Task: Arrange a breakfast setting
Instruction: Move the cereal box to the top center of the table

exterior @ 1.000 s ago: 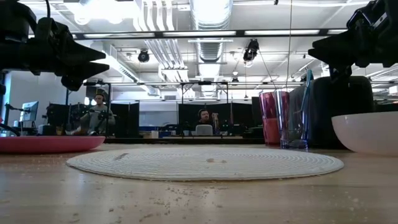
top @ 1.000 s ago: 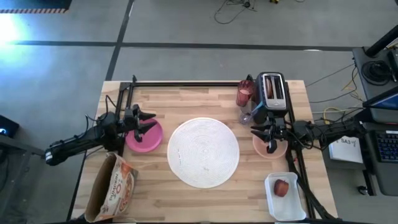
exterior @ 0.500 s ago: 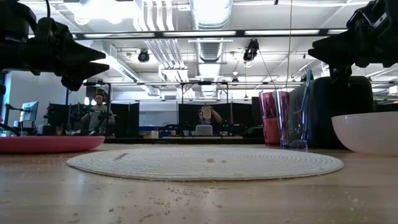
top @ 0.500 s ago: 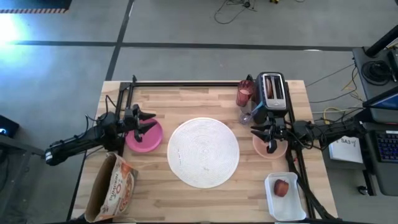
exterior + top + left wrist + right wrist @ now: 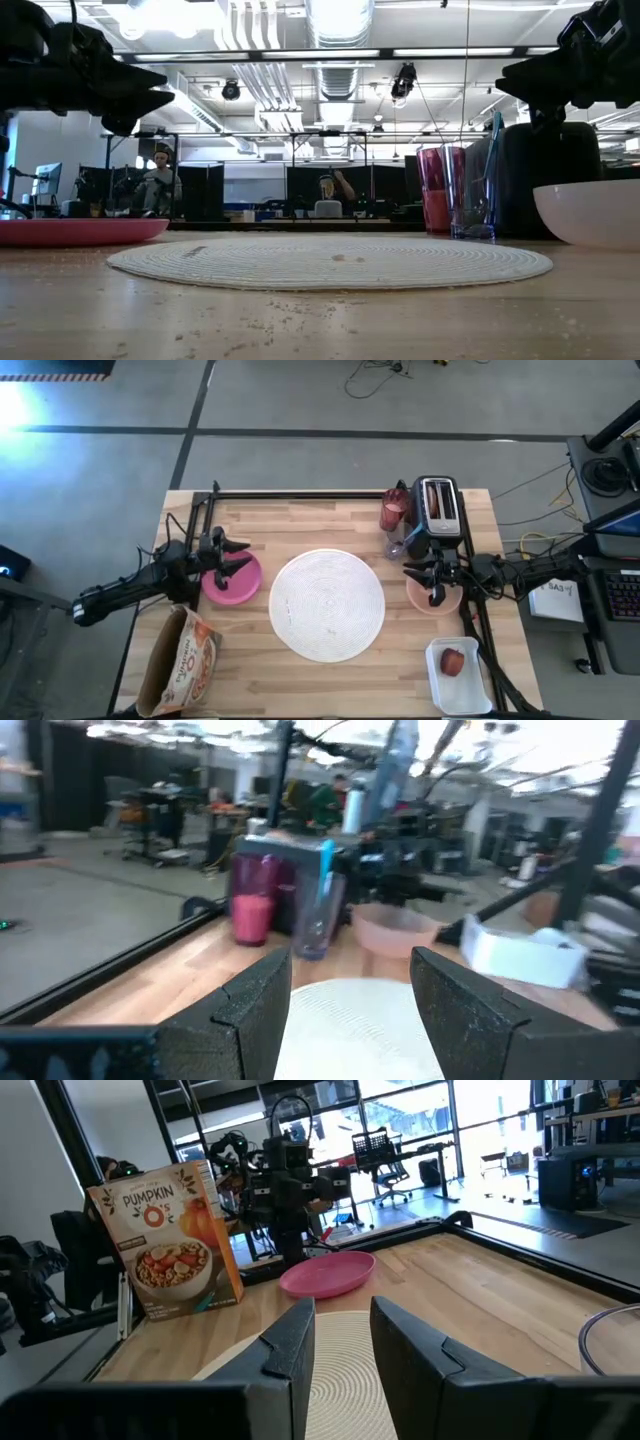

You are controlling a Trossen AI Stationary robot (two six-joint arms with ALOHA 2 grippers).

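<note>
A large round white placemat (image 5: 327, 605) lies at the table's middle. To its left sits the magenta plate (image 5: 226, 586). My left gripper (image 5: 246, 556) hovers open above it, pointing level toward the table's right. The peach bowl (image 5: 446, 600) sits to the white placemat's right, with my right gripper (image 5: 415, 575) open above it, pointing left. At the far right stand a pink tumbler (image 5: 437, 188) and a clear tumbler (image 5: 473, 195) that holds the teal-handled spoon (image 5: 493, 140). A red fruit (image 5: 453, 661) lies in a white container.
A dark toaster (image 5: 437, 505) stands at the far right corner behind the tumblers. A cereal box (image 5: 170, 1250) stands near the left front corner. The white container (image 5: 458, 678) sits at the right front. A black frame rail (image 5: 300, 494) runs along the far edge.
My left gripper has rolled a little about its own pointing line while staying in place above the magenta plate. Nothing on the table has moved.
</note>
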